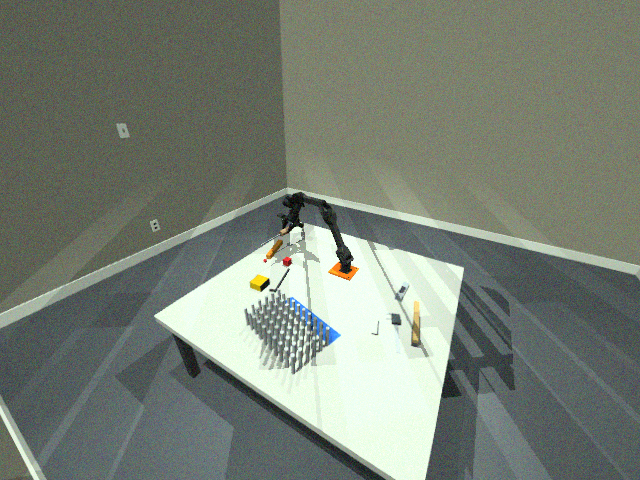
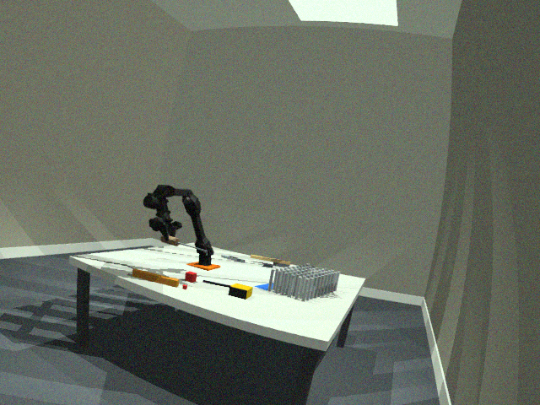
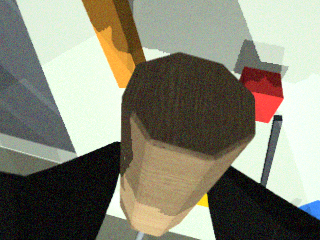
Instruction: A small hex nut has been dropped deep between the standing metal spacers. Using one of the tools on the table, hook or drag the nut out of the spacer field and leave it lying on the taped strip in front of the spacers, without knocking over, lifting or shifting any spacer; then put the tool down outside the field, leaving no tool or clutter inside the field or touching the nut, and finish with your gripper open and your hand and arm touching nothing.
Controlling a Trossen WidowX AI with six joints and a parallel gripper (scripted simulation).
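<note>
My gripper [image 1: 285, 227] [image 2: 168, 237] is shut on the brown wooden handle [image 3: 185, 145] of a pick tool. It holds the tool in the air over the far left part of the white table [image 1: 361, 392], and a thin metal shaft sticks out from the handle. The standing metal spacers [image 1: 286, 325] [image 2: 304, 281] form a dense field near the front left. The blue taped strip [image 1: 334, 334] [image 2: 263, 286] runs along the side of the field towards the arm's base. The hex nut is hidden among the spacers.
An orange bar [image 1: 274, 249] [image 2: 154, 277] [image 3: 115, 45], a red cube [image 1: 287, 261] [image 2: 190, 276] [image 3: 262, 95] and a yellow block [image 1: 258, 282] [image 2: 240, 290] with a black rod [image 1: 280, 281] lie below the gripper. A wooden stick [image 1: 415, 322] and small grey tools [image 1: 401, 290] lie at the right.
</note>
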